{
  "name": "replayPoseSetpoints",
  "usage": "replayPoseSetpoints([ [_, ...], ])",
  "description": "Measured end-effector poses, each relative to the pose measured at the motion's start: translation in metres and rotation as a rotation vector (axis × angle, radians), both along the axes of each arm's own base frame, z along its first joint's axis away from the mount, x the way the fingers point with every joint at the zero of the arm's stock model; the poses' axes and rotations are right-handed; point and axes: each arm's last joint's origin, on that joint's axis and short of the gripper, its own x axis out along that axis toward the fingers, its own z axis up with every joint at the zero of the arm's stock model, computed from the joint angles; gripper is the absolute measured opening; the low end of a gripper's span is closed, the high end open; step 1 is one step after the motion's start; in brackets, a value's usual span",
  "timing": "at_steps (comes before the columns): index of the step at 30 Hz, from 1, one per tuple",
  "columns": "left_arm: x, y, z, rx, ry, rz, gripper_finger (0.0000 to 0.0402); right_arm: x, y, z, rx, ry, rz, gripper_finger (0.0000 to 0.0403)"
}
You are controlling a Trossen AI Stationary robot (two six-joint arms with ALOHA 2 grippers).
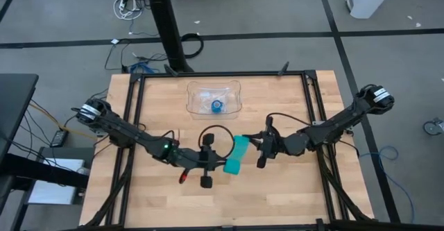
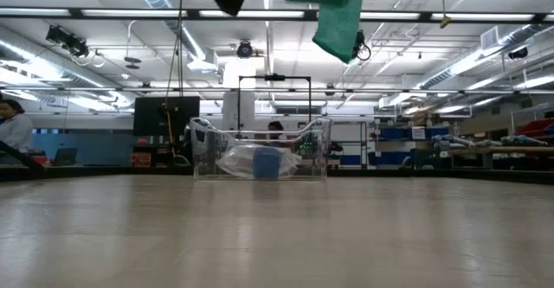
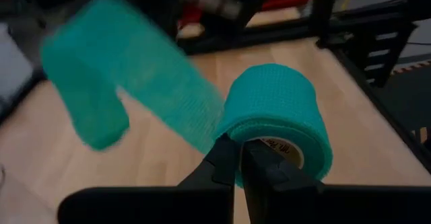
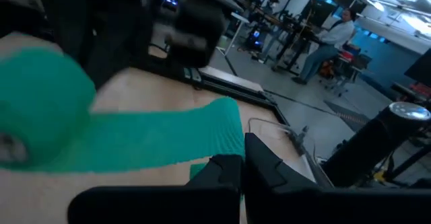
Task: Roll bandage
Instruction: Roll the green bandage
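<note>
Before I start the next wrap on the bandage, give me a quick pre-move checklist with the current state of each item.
1. Left hand shut on the roll's rim: ok.
2. Right hand shut on the loose strip of the bandage: ok.
3. Bandage off the table: ok; in the low view it hangs above the surface.
4. Strip straight between the hands: ok; only the free end droops and folds past the right hand.
5. Clear tray with the blue roll away from both arms: ok.
6. Roll wound tight: cannot tell.
</note>
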Motion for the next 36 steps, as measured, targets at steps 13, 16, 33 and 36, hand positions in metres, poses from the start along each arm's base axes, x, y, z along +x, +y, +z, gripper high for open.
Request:
replayPoseSetpoints([
  [13, 0.015, 0.026, -0.020, -0.113, 0.088, 0.087, 0.0016, 0.018, 0.028, 0.008, -0.124, 0.032, 0.123, 0.0000],
  [16, 0.017, 0.033, -0.020, -0.140, 0.087, 0.120, 0.0016, 0.017, 0.038, 0.010, -0.155, 0.032, 0.156, 0.0000],
  [33, 0.026, 0.050, -0.009, -0.094, -0.037, 0.151, 0.0016, 0.022, 0.061, -0.008, -0.137, 0.025, 0.156, 0.0162],
  [36, 0.026, 0.050, -0.008, -0.038, -0.046, 0.159, 0.0016, 0.020, 0.065, -0.011, -0.120, 0.038, 0.174, 0.0205],
])
